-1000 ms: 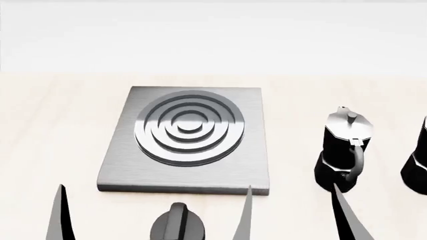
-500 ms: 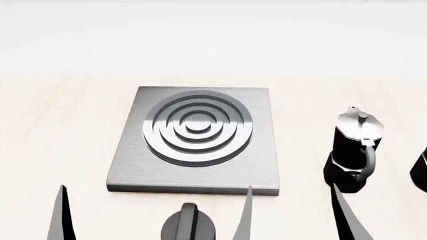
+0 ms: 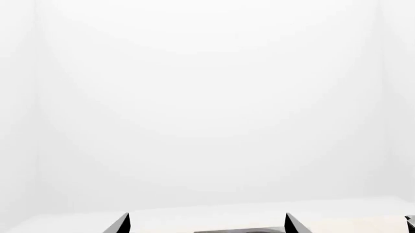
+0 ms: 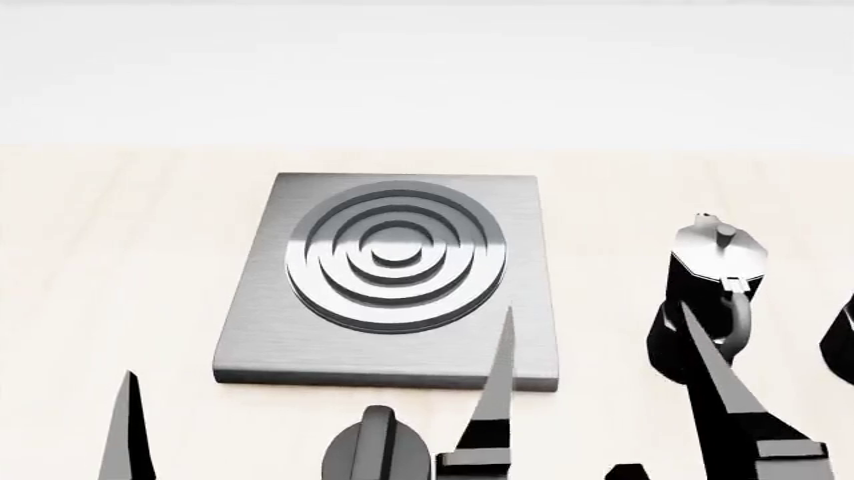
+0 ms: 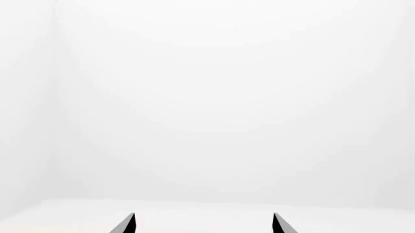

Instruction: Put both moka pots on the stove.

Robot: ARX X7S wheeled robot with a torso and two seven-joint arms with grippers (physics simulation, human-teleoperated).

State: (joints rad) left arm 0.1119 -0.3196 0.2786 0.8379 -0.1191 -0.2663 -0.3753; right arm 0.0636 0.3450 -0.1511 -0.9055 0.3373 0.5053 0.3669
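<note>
Head view, looking down over a pale wooden table point(image 4: 107, 250). We see the stove point(image 4: 254, 340), a square slab of brushed grey metal with a raised burner of concentric rings point(image 4: 396, 255), lying flat near the middle of the table. Just in front of its near edge stands a squat round black knob point(image 4: 378, 455), cut off by the lower border.

To the right of the stove, apart from it, the first moka pot point(image 4: 701, 300) stands upright on the table: glossy black faceted body, silver lid with a small knob, curved grey handle turned toward the viewer. The second moka pot point(image 4: 843, 345) shows only as a dark sliver at the right border. Neither pot is on the stove.

The right gripper point(image 4: 601, 390) rises from the lower edge with its two tapered fingers spread wide and nothing between them; one finger overlaps the stove's near right corner in the picture, the other crosses in front of the first pot's base and handle. We cannot tell whether that finger touches the pot. Of the left gripper point(image 4: 127, 430) only one dark fingertip appears here.

In the left wrist view the left gripper's two fingertips point(image 3: 123, 223) stand well apart, gripping nothing. The right wrist view shows its fingertips point(image 5: 128, 224) likewise parted against a blank white background.

We find no brand, label or writing legible on any object.
</note>
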